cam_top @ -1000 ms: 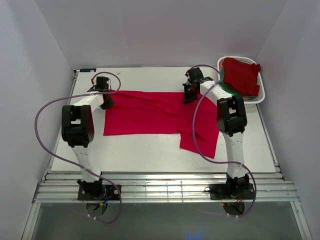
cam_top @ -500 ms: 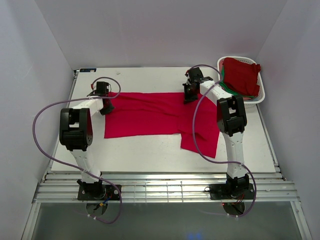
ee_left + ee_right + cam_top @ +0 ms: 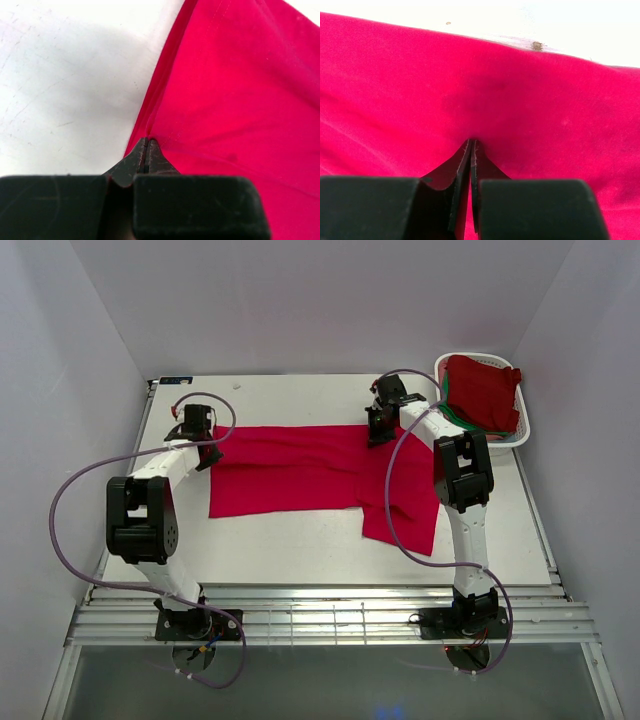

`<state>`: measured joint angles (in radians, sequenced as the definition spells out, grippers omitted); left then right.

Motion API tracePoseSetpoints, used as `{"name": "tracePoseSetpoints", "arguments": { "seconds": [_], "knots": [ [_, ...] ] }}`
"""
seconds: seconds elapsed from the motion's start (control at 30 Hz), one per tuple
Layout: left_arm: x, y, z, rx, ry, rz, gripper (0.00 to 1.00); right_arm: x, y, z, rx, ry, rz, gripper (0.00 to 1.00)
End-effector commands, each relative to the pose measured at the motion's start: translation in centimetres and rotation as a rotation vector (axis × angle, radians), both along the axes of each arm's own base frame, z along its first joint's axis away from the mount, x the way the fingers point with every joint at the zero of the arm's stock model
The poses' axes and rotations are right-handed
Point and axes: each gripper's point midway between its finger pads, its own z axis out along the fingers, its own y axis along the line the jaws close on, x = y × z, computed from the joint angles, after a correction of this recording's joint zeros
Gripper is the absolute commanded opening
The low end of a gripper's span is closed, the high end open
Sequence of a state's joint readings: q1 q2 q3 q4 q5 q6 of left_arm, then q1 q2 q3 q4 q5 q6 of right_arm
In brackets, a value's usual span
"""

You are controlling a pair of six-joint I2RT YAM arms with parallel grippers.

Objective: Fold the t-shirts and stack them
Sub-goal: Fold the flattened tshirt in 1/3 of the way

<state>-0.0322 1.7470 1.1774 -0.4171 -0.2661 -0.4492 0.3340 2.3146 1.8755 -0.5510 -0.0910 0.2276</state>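
The left gripper (image 3: 147, 144) is clenched, its two fingers (image 3: 159, 161) pressed flat together. A fold of the crimson t-shirt (image 3: 310, 468) is pinched between the tips, right at the cloth's side edge. Bare white table (image 3: 65, 75) lies on one side of those jaws and red cloth on the other.

The right gripper (image 3: 471, 145) is clamped the same way, its tips nipping a small ridge of the same shirt close to its far hem. A strip of table shows just beyond the tips.

From above, there is one shirt laid out. It spreads flat between the two grippers and toward the near side of both. One flap reaches farther toward the near edge, below the right gripper. The left jaws hold it at its left side edge and the right jaws hold it along the far edge.

To the right of the right gripper, apart from the spread shirt, stands one white basket (image 3: 527, 432) at the table's far right corner. In it lies a heap of dark red cloth (image 3: 485, 390), with a thin green edge (image 3: 452, 410) showing under its left side. I cannot tell how many garments make up that heap.

Two arms (image 3: 462, 475) reach in from the near edge. Two purple cables (image 3: 386, 505) run along them, one to each arm.
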Motion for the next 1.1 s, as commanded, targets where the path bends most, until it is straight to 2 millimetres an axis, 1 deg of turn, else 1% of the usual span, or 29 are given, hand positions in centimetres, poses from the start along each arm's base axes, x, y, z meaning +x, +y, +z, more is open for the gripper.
{"name": "tracePoseSetpoints", "arguments": {
  "seconds": [0.0, 0.07, 0.17, 0.27, 0.3, 0.4, 0.43, 0.47, 0.5, 0.53, 0.57, 0.6, 0.63, 0.67, 0.7, 0.73, 0.77, 0.8, 0.83, 0.87, 0.9, 0.97, 1.0, 1.03, 1.07],
  "knots": [
    [-0.9, 0.7, 1.5, 0.034, -0.026, 0.023, 0.00, -4.4, -1.5, -5.4, -0.093, 0.199, 0.009, 0.08],
    [-1.4, 0.7, 1.4, 0.029, -0.022, 0.024, 0.00, -4.4, -1.5, -5.4, -0.094, 0.202, 0.007, 0.08],
    [-2.2, 0.5, 0.7, 0.017, -0.002, 0.022, 0.00, -4.5, -1.6, -5.5, -0.095, 0.207, 0.006, 0.08],
    [-2.9, 0.2, -0.5, 0.006, 0.039, 0.007, 0.00, -4.5, -1.5, -5.4, -0.090, 0.209, 0.005, 0.08],
    [-3.0, 0.3, -1.2, 0.012, 0.058, 0.007, 0.00, -4.5, -1.4, -5.4, -0.090, 0.209, 0.007, 0.08],
    [-3.2, 0.7, -2.0, 0.036, 0.091, 0.019, 0.00, -4.5, -1.4, -5.2, -0.086, 0.209, 0.008, 0.08],
    [-3.1, 1.2, -1.7, 0.058, 0.091, 0.035, 0.00, -4.5, -1.4, -5.1, -0.087, 0.210, 0.008, 0.08],
    [-3.0, 1.4, -1.6, 0.069, 0.094, 0.047, 0.11, -4.5, -1.4, -5.1, -0.090, 0.209, 0.007, 0.08],
    [-2.9, 1.7, -1.4, 0.077, 0.092, 0.068, 0.17, -4.4, -1.4, -4.6, -0.090, 0.197, 0.008, 0.08],
    [-2.5, 2.1, -0.6, 0.093, 0.075, 0.085, 0.25, -4.4, -1.5, -4.2, -0.095, 0.190, 0.008, 0.08],
    [-2.3, 2.1, -0.1, 0.095, 0.060, 0.093, 0.50, -4.1, -1.5, -3.6, -0.095, 0.169, 0.008, 0.08],
    [-2.0, 2.2, 0.5, 0.095, 0.044, 0.100, 0.62, -3.6, -1.5, -2.1, -0.091, 0.131, 0.008, 0.08],
    [-1.2, 2.2, 1.8, 0.092, 0.005, 0.112, 0.70, -3.2, -1.8, -1.1, -0.102, 0.099, 0.002, 0.11],
    [-0.9, 2.3, 2.4, 0.092, -0.011, 0.116, 0.80, -2.9, -2.0, -0.2, -0.109, 0.070, -0.001, 0.15],
    [-0.5, 2.3, 3.0, 0.092, -0.029, 0.119, 0.82, -2.5, -2.1, 2.2, -0.107, 0.019, 0.002, 0.18],
    [-0.2, 2.3, 3.9, 0.091, -0.050, 0.121, 0.84, -2.2, -3.0, 3.3, -0.147, -0.017, -0.021, 0.22],
    [0.3, 2.3, 4.8, 0.089, -0.076, 0.123, 0.84, -2.4, -3.5, 4.1, -0.161, -0.032, -0.027, 0.24],
    [0.4, 2.2, 5.4, 0.087, -0.089, 0.123, 0.84, -2.5, -3.7, 6.5, -0.159, -0.077, -0.030, 0.25],
    [0.4, 2.2, 5.8, 0.082, -0.102, 0.128, 0.84, -2.8, -4.2, 7.4, -0.172, -0.095, -0.042, 0.27],
    [0.4, 2.0, 6.4, 0.068, -0.120, 0.122, 0.84, -3.8, -4.8, 7.2, -0.187, -0.081, -0.046, 0.28],
    [0.4, 1.9, 6.5, 0.059, -0.126, 0.117, 0.84, -4.4, -5.0, 8.9, -0.182, -0.112, -0.053, 0.29],
    [0.4, 1.3, 6.6, 0.045, -0.129, 0.098, 0.81, -6.0, -6.0, 9.4, -0.202, -0.096, -0.087, 0.29],
    [0.1, 0.9, 6.2, 0.033, -0.118, 0.081, 0.77, -7.8, -6.7, 9.5, -0.217, -0.064, -0.094, 0.29],
    [0.0, 0.6, 6.0, 0.028, -0.113, 0.067, 0.69, -8.8, -7.1, 9.6, -0.223, -0.045, -0.112, 0.29],
    [-0.3, 0.2, 6.2, 0.028, -0.113, 0.052, 0.65, -10.0, -7.4, 10.5, -0.223, -0.043, -0.120, 0.29]
  ]
}}
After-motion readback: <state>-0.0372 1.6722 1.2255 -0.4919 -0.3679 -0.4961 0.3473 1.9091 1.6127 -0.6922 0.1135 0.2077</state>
